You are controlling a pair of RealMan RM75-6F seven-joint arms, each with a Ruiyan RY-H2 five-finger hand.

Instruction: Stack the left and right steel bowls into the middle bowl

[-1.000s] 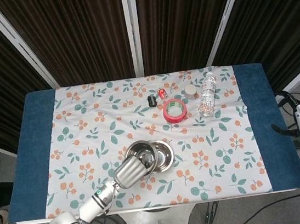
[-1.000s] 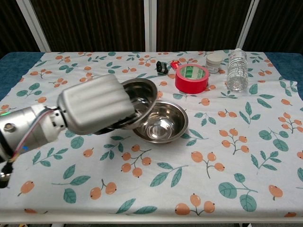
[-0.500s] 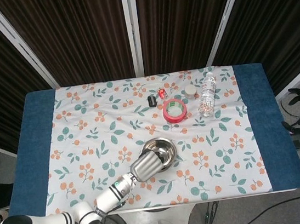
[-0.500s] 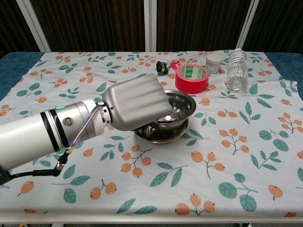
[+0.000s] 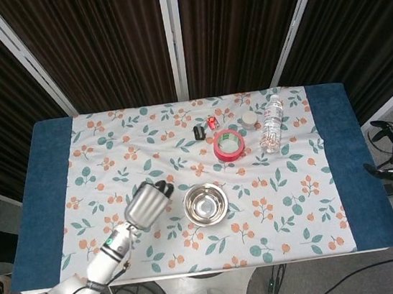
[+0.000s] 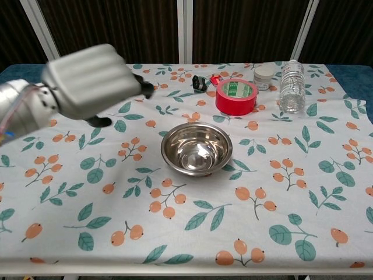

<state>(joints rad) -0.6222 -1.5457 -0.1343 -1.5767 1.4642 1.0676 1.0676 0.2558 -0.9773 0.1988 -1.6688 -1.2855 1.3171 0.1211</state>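
The steel bowl [image 6: 196,148] sits upright at the middle of the worktop [image 6: 280,198]. The left robot hand [image 6: 87,87] hangs left of it, fingers spread, holding nothing. The right robot hand is off the table's right side.

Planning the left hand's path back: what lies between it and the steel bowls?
Nothing but bare floral tablecloth lies between the left hand and the stacked steel bowls; the chest view shows it plainly.

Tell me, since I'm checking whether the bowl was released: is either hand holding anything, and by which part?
Nothing is held. The left hand is empty beside the bowl stack; the right hand is empty off the table's right side.
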